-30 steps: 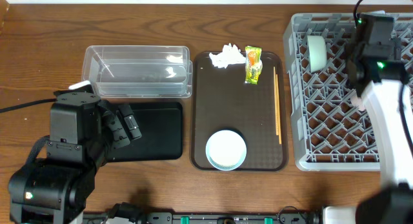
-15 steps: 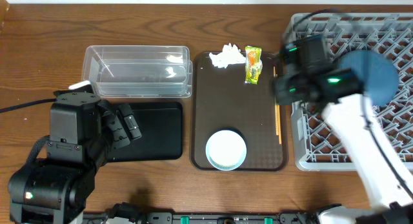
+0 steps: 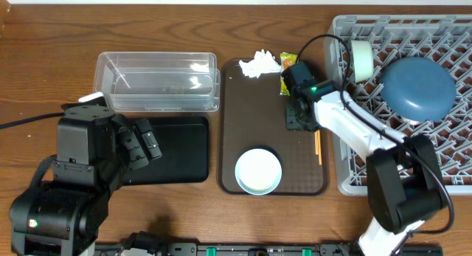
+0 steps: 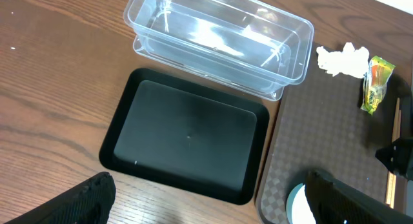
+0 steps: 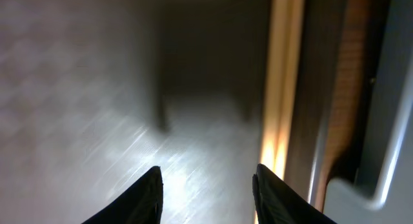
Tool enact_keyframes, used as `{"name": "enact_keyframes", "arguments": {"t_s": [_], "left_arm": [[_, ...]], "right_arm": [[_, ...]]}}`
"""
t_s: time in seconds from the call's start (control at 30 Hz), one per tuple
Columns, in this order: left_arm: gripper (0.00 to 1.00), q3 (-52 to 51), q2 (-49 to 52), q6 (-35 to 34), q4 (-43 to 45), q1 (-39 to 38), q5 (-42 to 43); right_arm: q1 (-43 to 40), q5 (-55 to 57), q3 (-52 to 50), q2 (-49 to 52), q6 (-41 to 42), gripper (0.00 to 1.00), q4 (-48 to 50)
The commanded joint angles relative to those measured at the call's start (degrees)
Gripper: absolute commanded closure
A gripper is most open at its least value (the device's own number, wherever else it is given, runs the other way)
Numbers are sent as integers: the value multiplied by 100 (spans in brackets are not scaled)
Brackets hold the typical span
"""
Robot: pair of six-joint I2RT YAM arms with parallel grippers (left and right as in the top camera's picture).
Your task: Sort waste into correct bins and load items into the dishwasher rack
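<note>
The dark blue bowl lies upside down in the grey dishwasher rack, and a small white cup stands at the rack's far left. On the brown tray are a crumpled tissue, a snack wrapper and a pale mint-rimmed bowl. My right gripper hangs low over the tray beside the chopsticks. It is open, with only tray surface between its fingertips. My left gripper is wide open over the table's front, near the black tray.
A clear tub stands behind the black tray. The chopsticks run along the brown tray's right side, close to the rack's wall. The right arm's cable loops over the rack's left edge.
My right arm swung left off the rack and down onto the brown tray, uncovering the blue bowl in the rack. Its jaws have narrowed. The left arm has not moved.
</note>
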Motion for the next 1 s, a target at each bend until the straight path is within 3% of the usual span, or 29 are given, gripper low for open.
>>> {"name": "enact_keyframes", "arguments": {"t_s": [0.0,0.17,0.3,0.33,0.4,0.47,0.77,0.97], "left_arm": [[4,0,-9,-33,-2,20,-94],[4,0,-9,-33,-2,20,-94],[4,0,-9,-33,-2,20,-94],[4,0,-9,-33,-2,20,-94],[4,0,-9,-33,0,20,-94],[4,0,-9,-33,0,20,-94],[4,0,-9,-33,-2,20,-94],[4,0,-9,-33,-2,20,-94]], "right_arm": [[-168,136,4,256,0,57,50],[-273,-7,4,527,-94,57,98],[-278,-190,2,715,-155,64,79],[-269,-269,2,758,-153,69,76],[-264,-494,2,813,-153,90,74],[-267,-638,7,793,-155,99,70],[-275,-914,179,-662,-656,99,-291],[-588,-354,177,-1893,-1174,99,-407]]}}
